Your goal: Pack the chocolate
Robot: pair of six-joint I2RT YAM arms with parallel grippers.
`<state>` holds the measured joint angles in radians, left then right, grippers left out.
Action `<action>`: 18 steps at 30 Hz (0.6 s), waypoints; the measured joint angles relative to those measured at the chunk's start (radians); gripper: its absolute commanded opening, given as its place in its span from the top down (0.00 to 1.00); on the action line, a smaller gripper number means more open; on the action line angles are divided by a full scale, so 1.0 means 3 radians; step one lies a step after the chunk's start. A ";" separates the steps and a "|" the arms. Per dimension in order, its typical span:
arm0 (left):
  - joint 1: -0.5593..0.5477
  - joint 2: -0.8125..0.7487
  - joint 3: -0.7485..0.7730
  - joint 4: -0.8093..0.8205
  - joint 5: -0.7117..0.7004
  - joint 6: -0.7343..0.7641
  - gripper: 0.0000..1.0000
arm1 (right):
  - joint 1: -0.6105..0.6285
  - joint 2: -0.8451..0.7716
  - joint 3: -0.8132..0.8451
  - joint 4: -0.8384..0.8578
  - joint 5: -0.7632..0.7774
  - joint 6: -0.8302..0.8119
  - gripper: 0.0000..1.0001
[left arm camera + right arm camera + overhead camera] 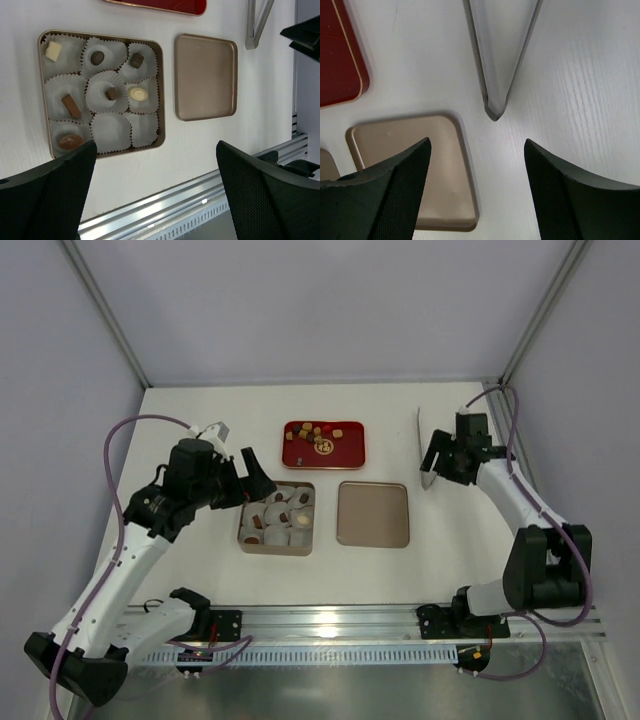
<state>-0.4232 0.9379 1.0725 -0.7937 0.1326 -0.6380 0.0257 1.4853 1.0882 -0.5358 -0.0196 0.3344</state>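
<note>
Reading left fingers (50, 195) spread, idle over the part-filled tin (161, 100) of chocolate (112, 93), right fingers (385, 195) spread above the tongs (502, 50) by the worktop's (450, 540) right edge, I'd guess on their way to the empty tin lid.

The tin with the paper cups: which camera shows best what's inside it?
The left wrist view: it looks straight down on the tin, where seven cups hold chocolate and two are empty. The top view shows it small, contents hard to tell. The right wrist view catches at most a corner sliver.
</note>
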 measured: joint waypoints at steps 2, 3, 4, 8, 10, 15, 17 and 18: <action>0.0000 0.0051 -0.0008 0.0041 0.0001 -0.0033 0.00 | 0.0081 -0.0278 -0.0319 0.0122 -0.0018 0.0065 0.31; -0.0003 0.0074 -0.0011 0.0065 0.0001 -0.0038 0.00 | 0.0154 -0.0399 -0.0491 0.0158 -0.0027 0.0107 0.32; -0.0009 0.0100 -0.0019 0.0093 0.0001 -0.0047 0.00 | 0.0256 -0.0498 -0.0675 0.0215 -0.0031 0.0148 0.33; -0.0099 0.0191 -0.0062 0.0203 -0.0001 -0.0094 0.00 | 0.0604 -0.0572 -0.1115 0.0273 -0.0025 0.0295 0.35; -0.0196 0.0249 -0.0070 0.0247 -0.0015 -0.0121 0.01 | 0.0715 -0.0570 -0.1259 0.0306 -0.0029 0.0348 0.37; -0.0504 0.0422 -0.0075 0.0361 -0.0089 -0.0149 0.00 | 0.0740 -0.0556 -0.1434 0.0454 -0.0017 0.0455 0.42; -0.0585 0.0481 -0.0076 0.0385 -0.0107 -0.0161 0.00 | 0.0741 -0.0520 -0.1443 0.0516 -0.0015 0.0476 0.45; -0.0607 0.0507 -0.0076 0.0398 -0.0113 -0.0175 0.00 | 0.0744 -0.0496 -0.1443 0.0554 -0.0013 0.0481 0.47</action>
<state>-0.6052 1.0901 1.0496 -0.6743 0.0986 -0.6907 0.2489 1.3365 0.6552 -0.3695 -0.0235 0.4786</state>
